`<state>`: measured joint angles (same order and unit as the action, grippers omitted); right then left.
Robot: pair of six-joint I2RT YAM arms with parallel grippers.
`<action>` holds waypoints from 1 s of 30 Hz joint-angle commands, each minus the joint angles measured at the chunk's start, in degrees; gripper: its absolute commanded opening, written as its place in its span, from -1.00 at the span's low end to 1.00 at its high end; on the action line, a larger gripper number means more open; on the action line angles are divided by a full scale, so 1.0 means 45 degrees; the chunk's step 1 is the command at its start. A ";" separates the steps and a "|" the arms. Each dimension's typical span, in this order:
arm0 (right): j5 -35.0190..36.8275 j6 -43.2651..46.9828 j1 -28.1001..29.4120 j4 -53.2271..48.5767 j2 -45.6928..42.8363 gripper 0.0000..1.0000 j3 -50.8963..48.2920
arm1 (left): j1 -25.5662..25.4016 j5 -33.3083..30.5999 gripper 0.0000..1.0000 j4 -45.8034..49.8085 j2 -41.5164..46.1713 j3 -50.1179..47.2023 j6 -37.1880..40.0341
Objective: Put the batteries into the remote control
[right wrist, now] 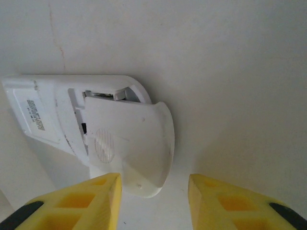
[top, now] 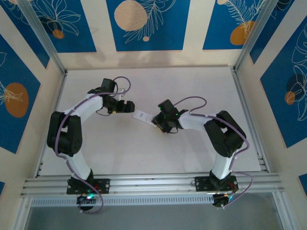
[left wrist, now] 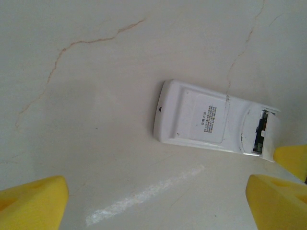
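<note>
Gaping left fingers (left wrist: 33, 203) and right fingers (right wrist: 84, 199) flank the remote control (left wrist: 201, 120), cover (right wrist: 129, 143) ajar.

A pale white table (top: 144, 153) fills the middle of the frame, walled by blue panels (top: 148, 24) with orange fruit motifs along the top and sides, an aluminium rail (top: 153, 184) across the bottom; the left wrist view shows a thin brown crack (left wrist: 91, 40) upper left and a white scuff (left wrist: 144, 196) lower centre.

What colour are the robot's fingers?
Bright yellow; the fingers show best in the right wrist view.
</note>
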<state>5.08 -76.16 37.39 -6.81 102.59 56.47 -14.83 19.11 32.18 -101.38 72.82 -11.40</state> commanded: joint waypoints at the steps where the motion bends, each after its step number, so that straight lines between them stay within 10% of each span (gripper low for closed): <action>1: -0.0250 -0.0224 -0.0059 0.0182 0.0273 -0.16 0.0339 | 0.0127 0.0339 0.89 0.0192 -0.0088 0.0342 0.0181; 30: 0.0613 0.1394 -0.0439 -0.0608 0.0639 -0.41 0.1282 | 0.0131 0.0271 0.90 0.0250 -0.0254 0.0363 0.0192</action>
<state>7.27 -71.88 35.59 -8.99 104.49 61.14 -14.83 19.11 32.21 -101.49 72.82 -11.40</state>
